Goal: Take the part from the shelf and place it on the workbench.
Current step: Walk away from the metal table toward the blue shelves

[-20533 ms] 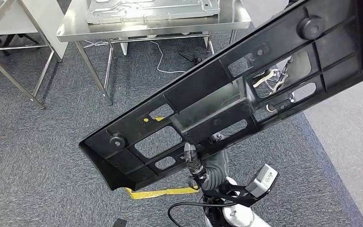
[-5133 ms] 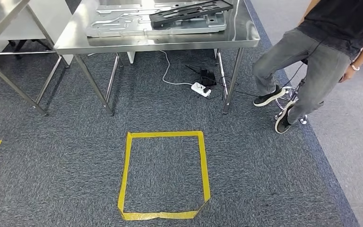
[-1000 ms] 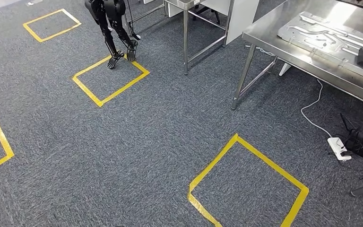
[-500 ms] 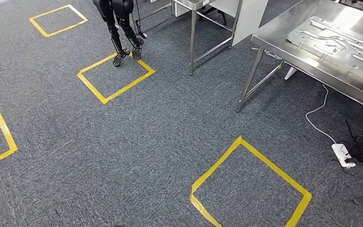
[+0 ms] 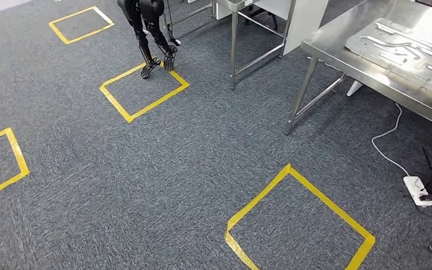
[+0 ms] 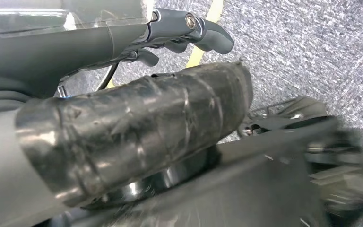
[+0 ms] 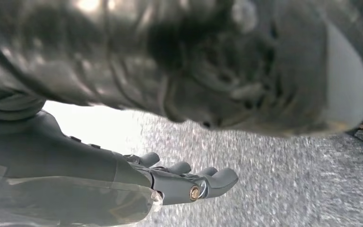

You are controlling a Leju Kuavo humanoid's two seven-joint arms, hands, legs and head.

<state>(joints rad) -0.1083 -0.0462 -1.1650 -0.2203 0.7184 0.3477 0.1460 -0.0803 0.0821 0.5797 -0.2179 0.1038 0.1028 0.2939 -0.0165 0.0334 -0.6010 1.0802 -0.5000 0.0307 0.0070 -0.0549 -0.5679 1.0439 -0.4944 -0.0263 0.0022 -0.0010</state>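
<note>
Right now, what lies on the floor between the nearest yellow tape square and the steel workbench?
In the head view, bare grey carpet separates the tape square from the workbench; a white cable and power strip lie to the right.

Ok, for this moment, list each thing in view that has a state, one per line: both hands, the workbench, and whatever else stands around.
Left hand: fingers loosely extended, holding nothing.
Right hand: fingers loosely extended, holding nothing.
Stainless steel workbench: upright, bearing a silver stamped metal panel lying flat.
White power strip: on the carpet, white cable attached.
Black legged robot: standing at a yellow tape square.
</note>
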